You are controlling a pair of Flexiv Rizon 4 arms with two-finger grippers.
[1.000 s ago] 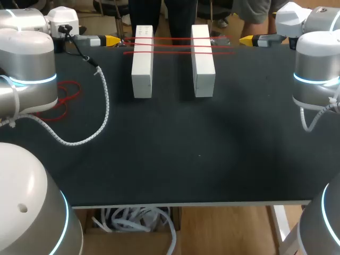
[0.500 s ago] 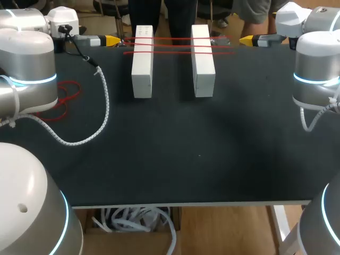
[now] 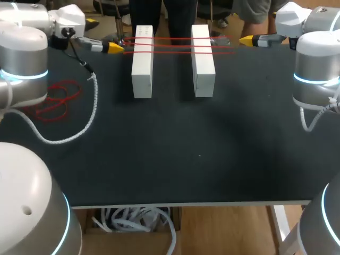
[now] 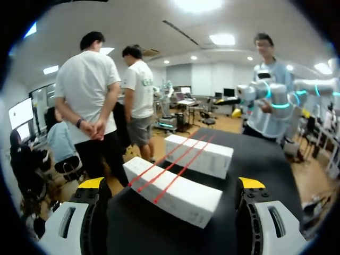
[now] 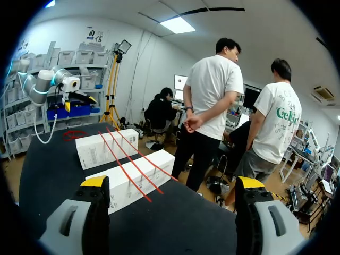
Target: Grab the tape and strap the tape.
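The left claw (image 3: pixel 114 48) is spread wide, its yellow-tipped fingers well apart with nothing pinched between them in the left wrist view. It sits at the far left of the surface (image 3: pixel 175 149), just beside the left ends of the tape (image 3: pixel 172 45). The right claw (image 3: pixel 245 40) is spread as well and holds nothing. It hangs near the tape's right ends and points in toward them.

The tape shows as three thin red strands, nearly parallel. Their long axis runs side to side along the far part of the surface. They lie stretched across the tops of the left block (image 3: pixel 142 69) and the right block (image 3: pixel 203 69) and bridge the gap between them. They cross both blocks at right angles, since the blocks' long axes run from near to far. The strand ends reach just past each block, toward the two claws.

Compared with half a second ago, the left claw has shifted a little nearer the left block and now tilts downward. Its arm has drawn back, uncovering more of the loose red tape (image 3: pixel 58 98) on the left. The spiral cable (image 3: pixel 90 111) hangs in a tighter curve. The right arm, strands and blocks lie as before.

The blocks are plain white, long, rectangular and sharp-edged. The surface is matt black. The loose tape lies in tangled loops.
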